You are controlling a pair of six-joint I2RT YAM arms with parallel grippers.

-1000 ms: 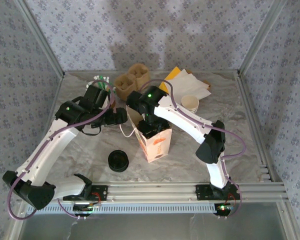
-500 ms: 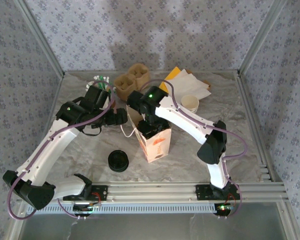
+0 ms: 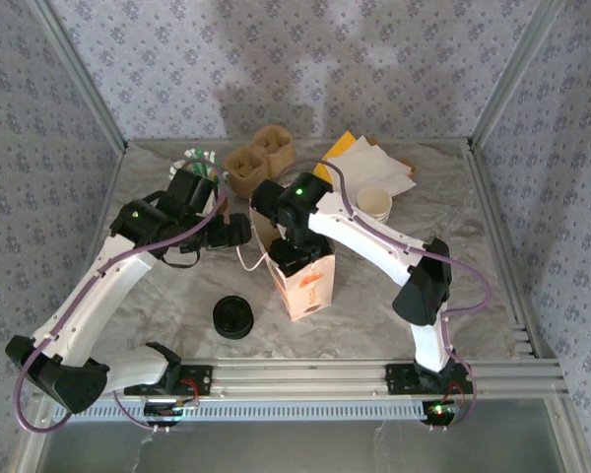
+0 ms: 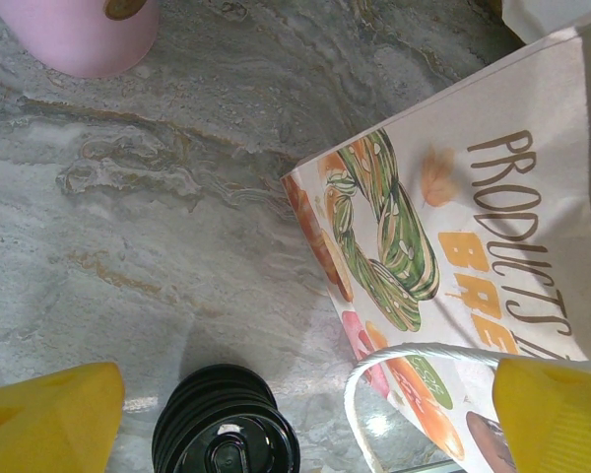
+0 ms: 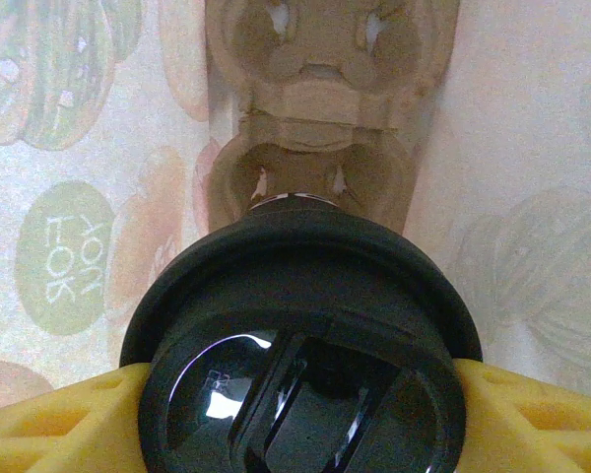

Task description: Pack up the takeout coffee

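Grip on the black-lidded takeout coffee cup, down inside the printed pale paper bag.
My right jaws clamped the round plastic lid between yellow fingers, with a brown moulded-pulp cup carrier directly below in the bag. My left jaws stood wide open and empty beside the bag, above the grey marbled table, where a low pile of black plastic lids sat near the bag.

Soft, even light; faint shadows fall on the wall behind the paper bag. Inside the bag, small white glints mark the takeout coffee lid.
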